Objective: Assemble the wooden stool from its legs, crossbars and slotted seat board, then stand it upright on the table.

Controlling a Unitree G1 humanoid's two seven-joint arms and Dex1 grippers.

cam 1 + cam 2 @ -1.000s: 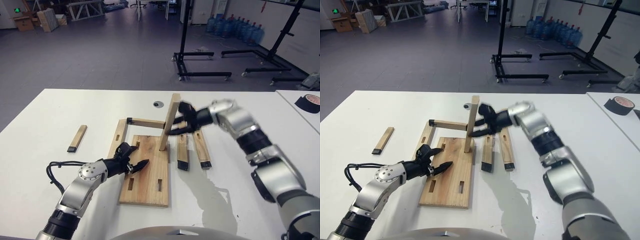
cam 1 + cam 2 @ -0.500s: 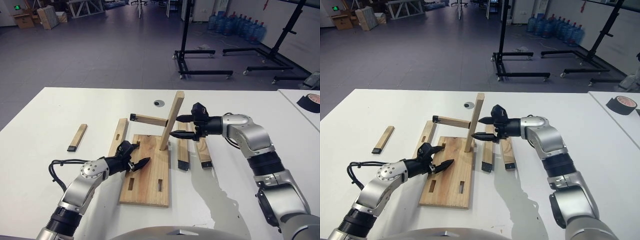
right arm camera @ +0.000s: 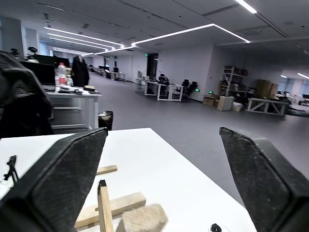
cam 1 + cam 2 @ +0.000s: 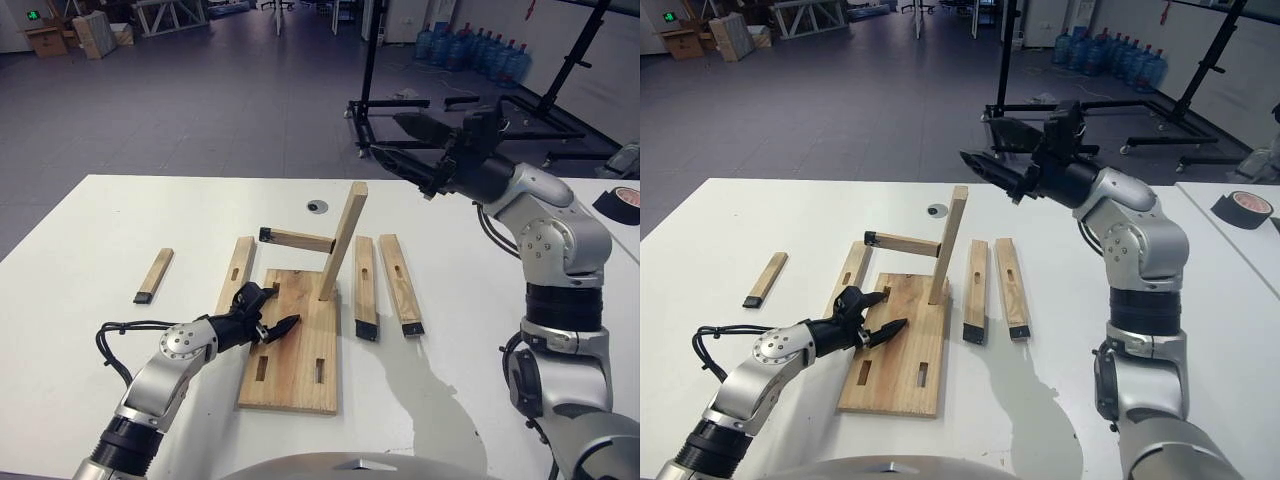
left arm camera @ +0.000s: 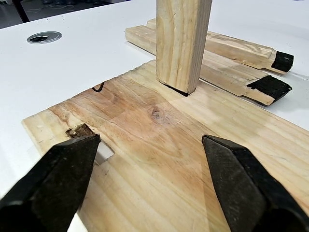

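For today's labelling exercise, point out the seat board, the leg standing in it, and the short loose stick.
seat board [image 4: 288, 393]: left eye view, bare near end
standing leg [image 4: 342, 240]: left eye view, mid-length
short stick [image 4: 155, 274]: left eye view, middle

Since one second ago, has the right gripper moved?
Yes. The right gripper has lifted up and away from the upright leg, which it was beside; it now hangs high to that leg's right, fingers open.

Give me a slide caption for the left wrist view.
Open left gripper over the slotted seat board, one leg standing in a slot.
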